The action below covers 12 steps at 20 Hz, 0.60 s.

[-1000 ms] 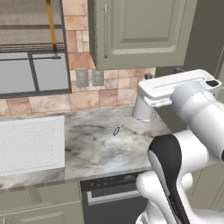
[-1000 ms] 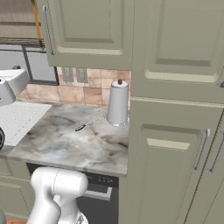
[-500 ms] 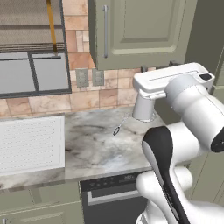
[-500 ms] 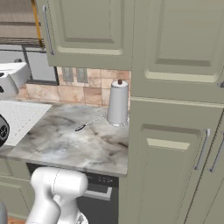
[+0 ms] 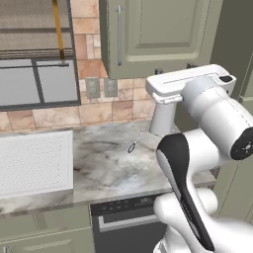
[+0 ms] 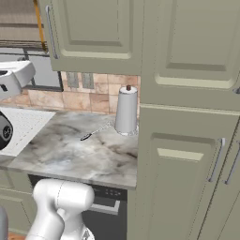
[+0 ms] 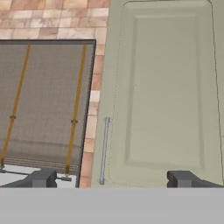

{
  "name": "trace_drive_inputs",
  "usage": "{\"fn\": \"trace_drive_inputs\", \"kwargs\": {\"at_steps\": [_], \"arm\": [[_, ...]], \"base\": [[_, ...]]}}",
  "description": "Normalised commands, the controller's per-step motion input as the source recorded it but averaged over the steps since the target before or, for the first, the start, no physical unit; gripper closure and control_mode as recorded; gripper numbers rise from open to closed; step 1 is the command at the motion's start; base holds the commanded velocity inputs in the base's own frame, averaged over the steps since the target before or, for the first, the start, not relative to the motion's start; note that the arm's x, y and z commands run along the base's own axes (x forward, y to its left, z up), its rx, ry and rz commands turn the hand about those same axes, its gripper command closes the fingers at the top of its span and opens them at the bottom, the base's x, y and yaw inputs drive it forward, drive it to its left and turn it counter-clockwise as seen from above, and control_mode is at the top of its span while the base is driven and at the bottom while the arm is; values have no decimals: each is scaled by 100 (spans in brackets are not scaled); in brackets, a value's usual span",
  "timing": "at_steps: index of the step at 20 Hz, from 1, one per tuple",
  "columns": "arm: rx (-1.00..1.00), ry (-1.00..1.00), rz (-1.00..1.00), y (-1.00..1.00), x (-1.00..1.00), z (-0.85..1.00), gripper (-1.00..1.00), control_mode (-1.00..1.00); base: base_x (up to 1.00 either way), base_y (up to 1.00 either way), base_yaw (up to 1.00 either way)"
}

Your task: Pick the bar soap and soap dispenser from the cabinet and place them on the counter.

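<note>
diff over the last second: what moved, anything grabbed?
The arm's upper links swung left in the left base view, uncovering a little more of the paper towel roll. Nothing was grabbed; the gripper is open, facing the closed cabinet door and its handle. The counter, the small utensil and the roll stayed put.

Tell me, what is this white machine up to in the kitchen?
The robot arm is raised toward the closed cabinet on the wall, and its gripper hangs open and empty in front of the door, facing the long silver handle. The door is shut, so whatever is inside is hidden. On the counter below stand a paper-towel roll and a small dark utensil; a white perforated panel lies to the left. Nothing has been picked up yet.
</note>
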Motion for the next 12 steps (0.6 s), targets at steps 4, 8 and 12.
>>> {"fn": "trace_drive_inputs", "kwargs": {"at_steps": [4, 8, 12], "arm": [[0, 0, 0, 9, 17, 0, -100, -100], [0, 0, 0, 12, 12, 0, -100, -100], [0, 0, 0, 0, 6, 0, -100, -100]], "base": [[0, 0, 0], [0, 0, 0], [0, 0, 0]]}}
